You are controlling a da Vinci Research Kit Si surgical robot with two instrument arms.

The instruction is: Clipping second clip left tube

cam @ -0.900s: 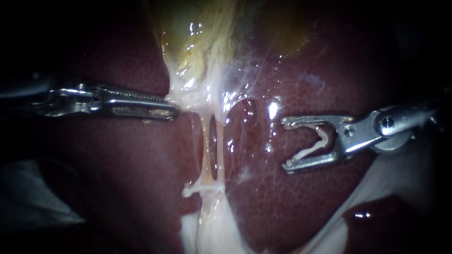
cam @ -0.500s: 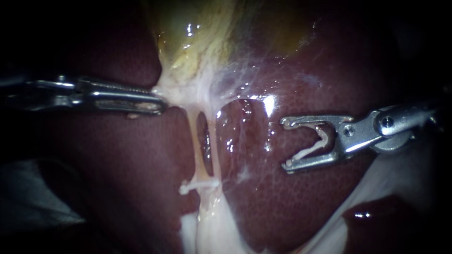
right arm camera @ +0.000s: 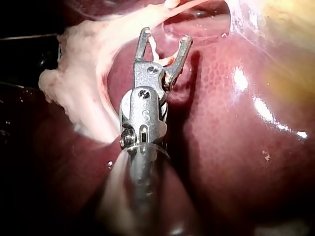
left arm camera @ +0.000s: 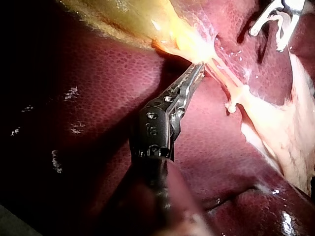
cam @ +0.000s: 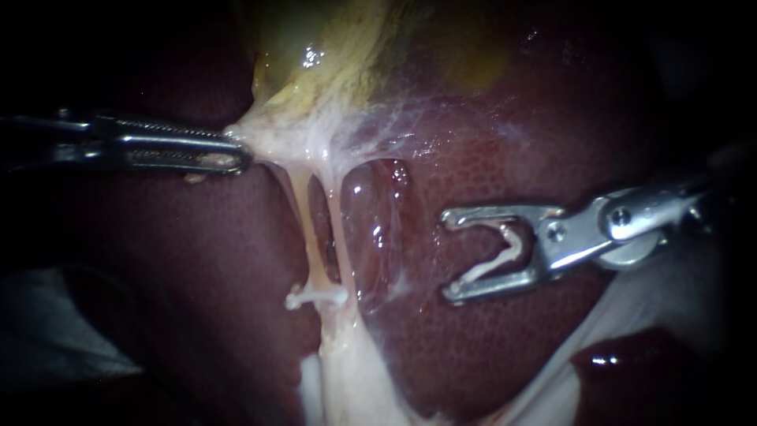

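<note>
One clip [cam: 315,297] is sitting low on the left tube [cam: 302,221]; the second is not yet on.
Endoscope: my left instrument [cam: 229,154], upper left, is clenching stringy pale tissue [cam: 268,142] under the yellow gallbladder [cam: 331,47], stretching the glossy tube. My right instrument [cam: 461,256], centre right over mottled liver [cam: 512,355], is cradling a new V-shaped clip [cam: 497,256], well apart from the tube. Both wrist views are showing the same grips.

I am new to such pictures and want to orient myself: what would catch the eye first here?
The left tool grips pale tissue under the yellowish gallbladder, stretching two thin tubes over the dark liver. A fixed clip sits across their lower end; the right tool holds a spare clip in its spread jaws.
</note>
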